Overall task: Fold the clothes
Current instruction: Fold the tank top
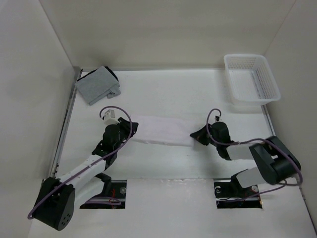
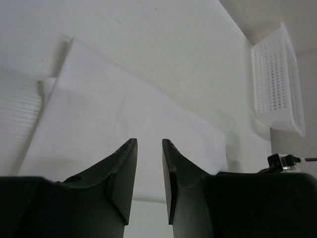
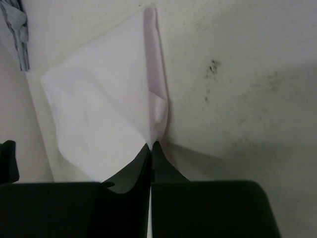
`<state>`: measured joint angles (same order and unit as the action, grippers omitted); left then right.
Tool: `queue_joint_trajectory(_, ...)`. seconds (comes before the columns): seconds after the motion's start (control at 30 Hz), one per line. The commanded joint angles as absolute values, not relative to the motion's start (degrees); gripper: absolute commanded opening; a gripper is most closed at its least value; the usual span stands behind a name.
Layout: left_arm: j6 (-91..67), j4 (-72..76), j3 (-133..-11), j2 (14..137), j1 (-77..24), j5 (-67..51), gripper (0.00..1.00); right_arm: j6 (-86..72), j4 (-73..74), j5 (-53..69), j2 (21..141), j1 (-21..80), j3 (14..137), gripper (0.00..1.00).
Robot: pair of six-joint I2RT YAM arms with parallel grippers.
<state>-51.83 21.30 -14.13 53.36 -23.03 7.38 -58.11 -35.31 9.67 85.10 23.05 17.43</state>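
Garment point(image 1: 161, 131), white with a faint pink tint, lies folded into a long strip at the middle of the table point(image 1: 173, 94), running left to right between the two arms. We find the left gripper point(image 2: 149, 142) over its left end, jaws partly open and holding nothing. We find the right gripper point(image 3: 151, 145) closed tight on the strip's right edge, where the fabric puckers. White basket point(image 1: 270, 83) stands far right, grey cloth stack point(image 1: 96, 85) far left.

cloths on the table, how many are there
2: a white garment lying as a strip in the middle, and a grey stack in the far left corner. The stack may hold more than one piece.
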Motion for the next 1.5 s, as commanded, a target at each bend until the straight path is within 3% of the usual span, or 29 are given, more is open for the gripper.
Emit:
queue_joint_trajectory(0.0, -51.06, 27.59, -16.08, 55.45, -25.08, 8.00, 0.26, -59.07, -36.59, 6.25, 74.04, 22.02, 14.15, 0.01)
queue_joint_trajectory(0.2, -51.94, 31.02, -16.70, 59.76, -28.43, 7.91, 0.29, -47.57, -5.76, -4.72, 50.74, 24.29, 21.07, 0.01)
queue_joint_trajectory(0.3, -52.38, 31.64, -16.96, 59.94, -29.31, 7.82, 0.30, -42.82, 3.23, -8.69, 48.34, 27.54, 28.28, 0.02)
queue_joint_trajectory(0.5, -53.26, 31.20, -15.65, 56.79, -27.73, 5.80, 0.31, -35.69, 8.96, -11.77, 60.44, 35.63, 43.40, 0.02)
queue_joint_trajectory(0.77, -54.58, 29.27, -12.40, 50.11, -21.23, 0.89, 0.31, -32.25, 15.90, -12.92, 90.93, 47.32, 66.15, 0.04)
queue_joint_trajectory(0.83, -54.75, 28.66, -11.78, 48.52, -19.30, -0.26, 0.31, -32.87, 16.26, -13.01, 97.70, 49.25, 71.87, 0.11)
queue_joint_trajectory(1.0, -55.19, 27.60, -11.25, 46.23, -15.87, -2.11, 0.32, -37.70, 14.34, -13.00, 105.82, 54.26, 82.87, 0.46)
queue_joint_trajectory(1.1, -55.37, 27.60, -11.51, 46.32, -15.07, -2.81, 0.32, -38.50, 9.51, -11.87, 102.85, 56.02, 81.05, 0.52)
queue_joint_trajectory(1.2, -55.02, 28.30, -12.21, 48.33, -15.86, -2.90, 0.33, -39.11, 3.45, -12.65, 95.48, 56.21, 71.84, 0.50)
queue_joint_trajectory(1.37, -55.28, 33.65, -13.53, 55.27, -20.16, -2.02, 0.33, -42.62, -2.89, -9.51, 89.30, 50.15, 58.20, 0.11)
queue_joint_trajectory(1.47, -55.63, 36.03, -14.76, 58.79, -22.71, -1.58, 0.33, -43.15, -7.02, -6.60, 91.75, 48.56, 55.38, 0.06)
